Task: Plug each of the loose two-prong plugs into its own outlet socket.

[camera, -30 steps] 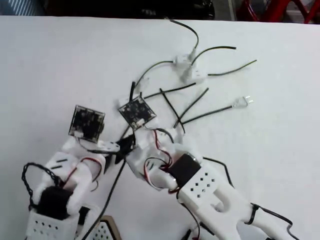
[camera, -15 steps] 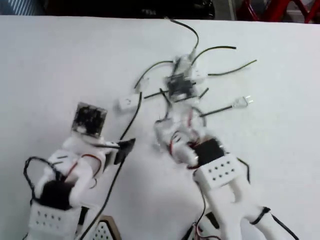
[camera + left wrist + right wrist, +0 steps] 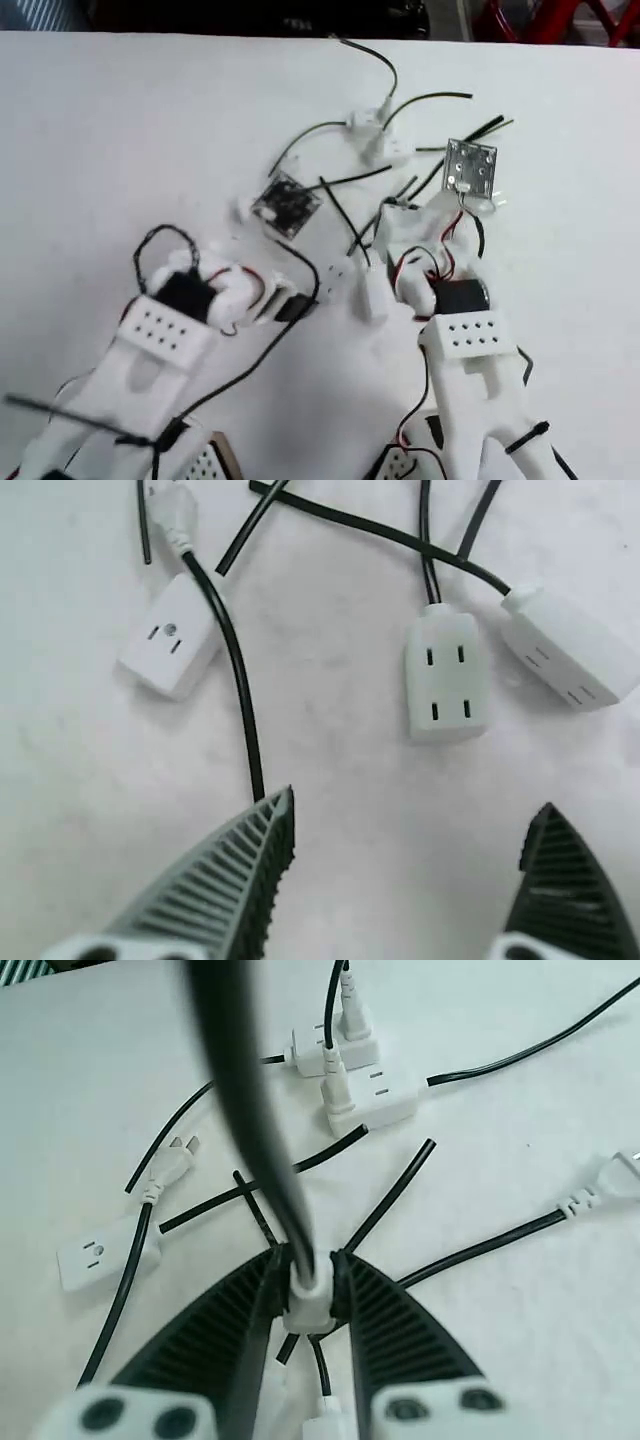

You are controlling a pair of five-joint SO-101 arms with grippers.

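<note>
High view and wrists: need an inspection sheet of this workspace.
Surface: white table.
Job's things: far outlet pair, plugs apparently seated; double outlet, angled outlet and single outlet empty; one loose plug, a second loose plug.
Clutter: nothing seen.
Grippers: left gripper open over the table; right gripper shut on a held plug.
Cables: black cords criss-cross mid-table.
Surroundings: dark and red objects beyond the far edge.
</note>
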